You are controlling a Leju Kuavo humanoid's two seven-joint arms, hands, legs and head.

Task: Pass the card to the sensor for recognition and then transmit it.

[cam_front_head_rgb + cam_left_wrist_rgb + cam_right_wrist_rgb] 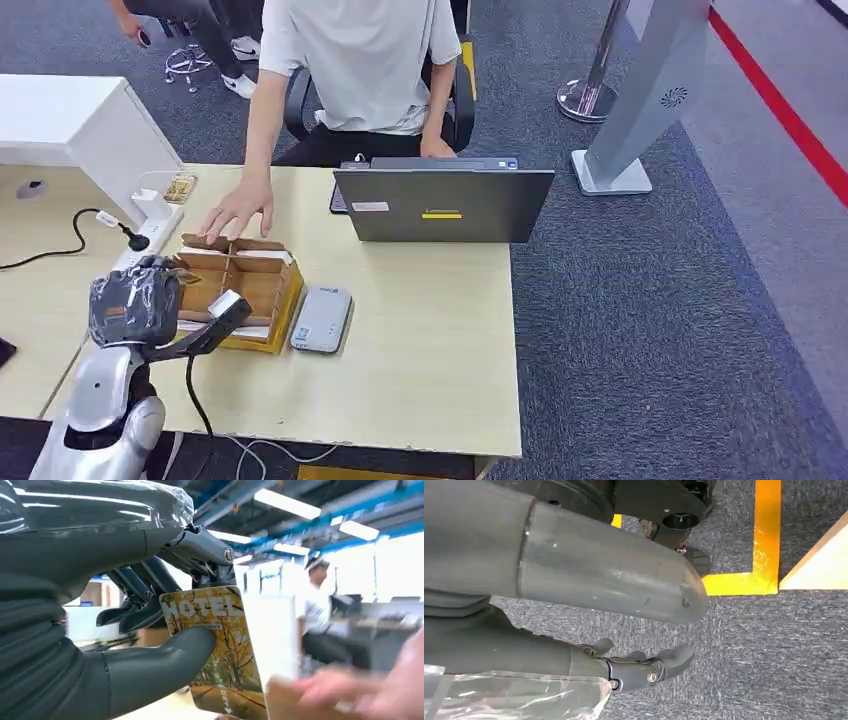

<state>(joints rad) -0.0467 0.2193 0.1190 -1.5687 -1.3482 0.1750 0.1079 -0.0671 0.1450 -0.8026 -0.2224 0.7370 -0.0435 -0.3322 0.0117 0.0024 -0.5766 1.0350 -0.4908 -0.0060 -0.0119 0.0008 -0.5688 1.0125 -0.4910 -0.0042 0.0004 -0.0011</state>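
My left hand (135, 298) hovers over the left end of a wooden card box (262, 285) on the table. In the left wrist view that hand (165, 630) pinches a yellow hotel card (217, 650) with an autumn-tree picture between thumb and fingers. A grey card sensor (321, 318) lies flat on the table just right of the box. My right hand (634, 667) hangs over the grey carpet with its fingers apart and nothing in it.
A seated person holds a hand (237, 209) out at the back edge of the box. A closed-back laptop (443, 204) stands at the far edge. A power strip (150, 222) with a black cable lies left. The table edge (300, 432) runs near me.
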